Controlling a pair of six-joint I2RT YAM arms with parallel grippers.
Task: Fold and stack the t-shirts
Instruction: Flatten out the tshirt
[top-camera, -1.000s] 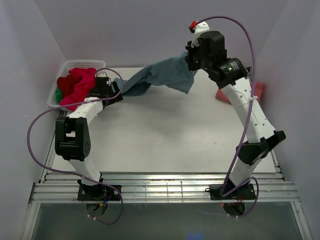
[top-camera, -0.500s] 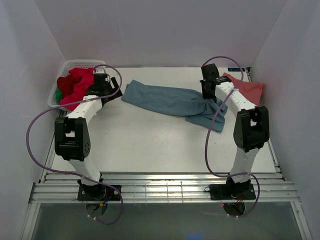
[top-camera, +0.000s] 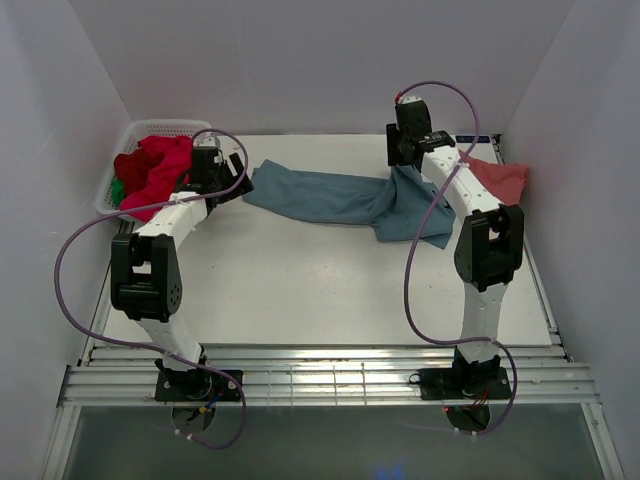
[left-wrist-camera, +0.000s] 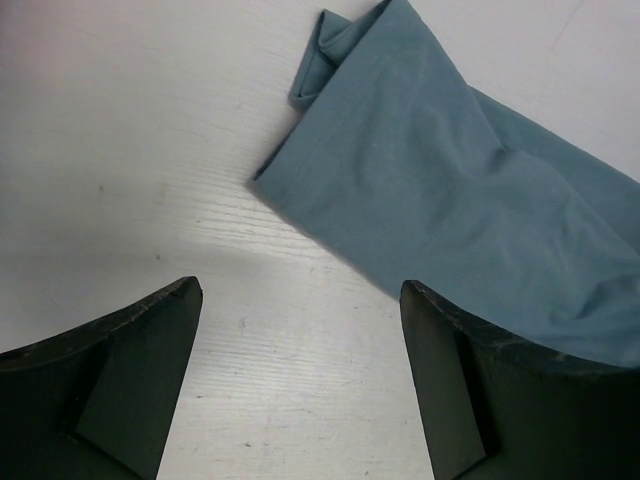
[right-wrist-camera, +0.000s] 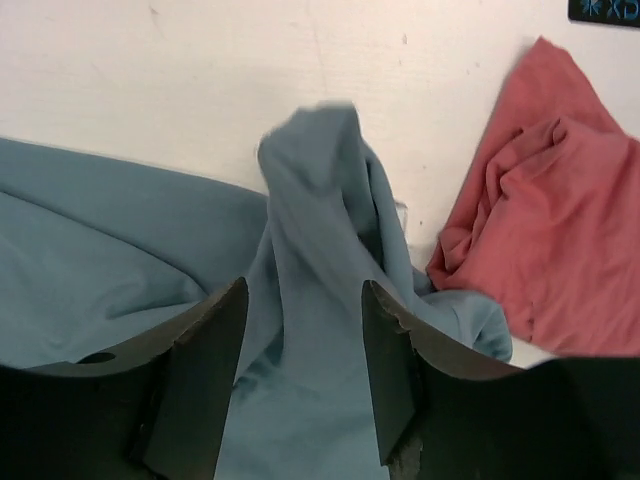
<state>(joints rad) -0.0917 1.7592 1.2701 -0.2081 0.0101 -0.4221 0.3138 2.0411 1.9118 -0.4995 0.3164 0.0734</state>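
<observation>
The teal-blue t-shirt (top-camera: 335, 200) lies stretched across the back of the table, bunched at its right end. My right gripper (top-camera: 402, 168) hovers over that bunched end, open; in the right wrist view a raised fold of the teal-blue t-shirt (right-wrist-camera: 320, 200) stands between the parted jaws of the right gripper (right-wrist-camera: 305, 290), not pinched. My left gripper (top-camera: 236, 172) is open just off the shirt's left end; the left wrist view has bare table at the left gripper (left-wrist-camera: 300, 290) and the teal-blue t-shirt (left-wrist-camera: 450, 200) ahead. A salmon-pink t-shirt (top-camera: 500, 180) (right-wrist-camera: 550, 200) lies at the back right.
A white lattice basket (top-camera: 135, 130) at the back left holds red t-shirts (top-camera: 155, 170) and a bit of green cloth (top-camera: 118, 188), spilling toward my left arm. White walls close in the table on three sides. The right arm's purple cable (top-camera: 415, 250) loops over the table.
The right arm came down from high with the teal-blue shirt, laid it across the table, then opened its jaws and let it go. The left arm has hardly moved.
</observation>
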